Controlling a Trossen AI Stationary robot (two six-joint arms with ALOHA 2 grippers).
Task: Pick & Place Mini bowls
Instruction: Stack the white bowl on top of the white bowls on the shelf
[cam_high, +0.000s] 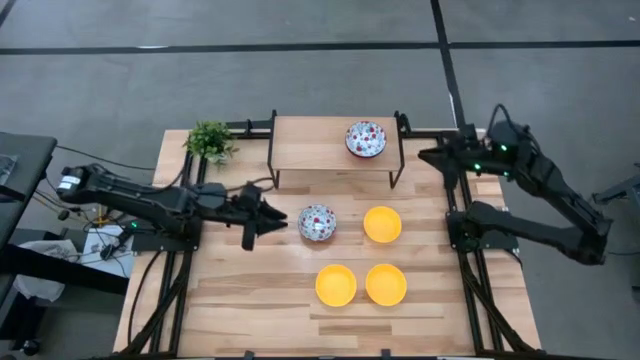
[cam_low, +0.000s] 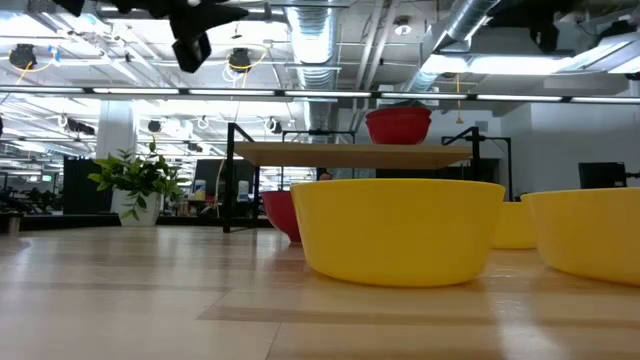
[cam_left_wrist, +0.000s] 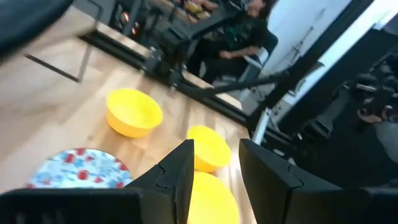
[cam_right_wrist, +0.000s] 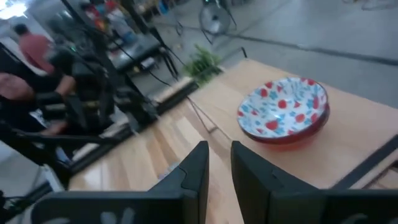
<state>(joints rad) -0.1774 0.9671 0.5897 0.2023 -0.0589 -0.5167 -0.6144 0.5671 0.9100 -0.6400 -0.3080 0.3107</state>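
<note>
One floral mini bowl (cam_high: 365, 139) (cam_right_wrist: 283, 109) stands on the wooden shelf (cam_high: 320, 150) at the table's far side. A second floral bowl (cam_high: 316, 222) (cam_left_wrist: 78, 169) stands on the table. Three yellow mini bowls (cam_high: 381, 224) (cam_high: 336, 285) (cam_high: 386, 285) stand to its right and nearer the front. My left gripper (cam_high: 280, 218) (cam_left_wrist: 214, 152) hovers just left of the floral bowl on the table, open, with nothing between its fingers. My right gripper (cam_high: 425, 155) (cam_right_wrist: 217, 149) hangs by the shelf's right end, its fingers a narrow gap apart and bare.
A small potted plant (cam_high: 210, 140) stands at the table's far left corner. The shelf's black metal legs (cam_high: 398, 165) stand between my right gripper and the bowls on the table. People (cam_right_wrist: 34, 50) show in the room beyond the table.
</note>
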